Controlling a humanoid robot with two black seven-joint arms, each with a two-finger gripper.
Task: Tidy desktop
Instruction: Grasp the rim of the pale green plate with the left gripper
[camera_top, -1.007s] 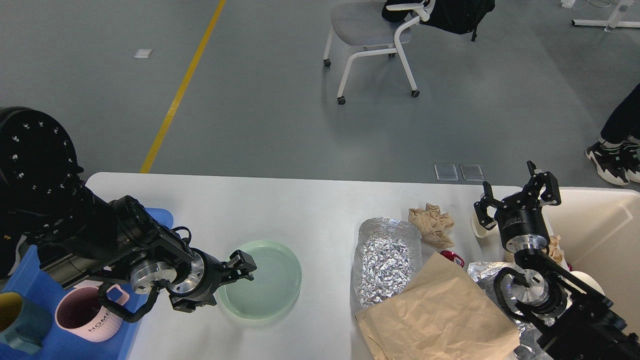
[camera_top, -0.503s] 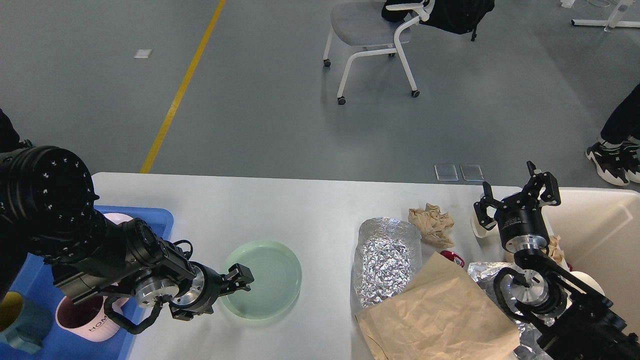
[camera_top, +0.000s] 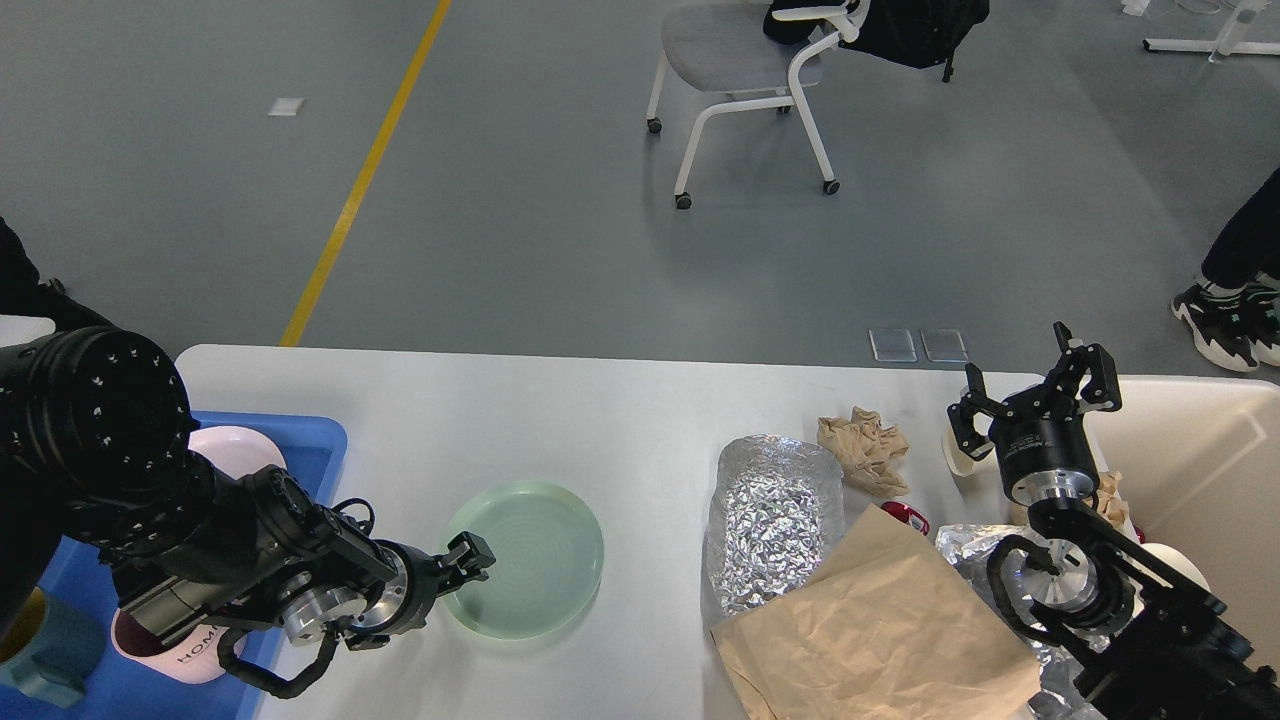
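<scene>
Left gripper (camera_top: 468, 560) pinching near-left rim of pale green round plastic plate (camera_top: 524, 557) on white bench (camera_top: 600, 420); plate likely light, stiff, slippery. Right gripper (camera_top: 1030, 395) spread, empty.

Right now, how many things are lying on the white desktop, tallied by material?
Foil: 2
Brown paper: 2, flat sheet, crumpled wad
Green plate: 1
Total: 6, with the white cup-like thing behind the right gripper, leaving out the small half-hidden red thing.
</scene>
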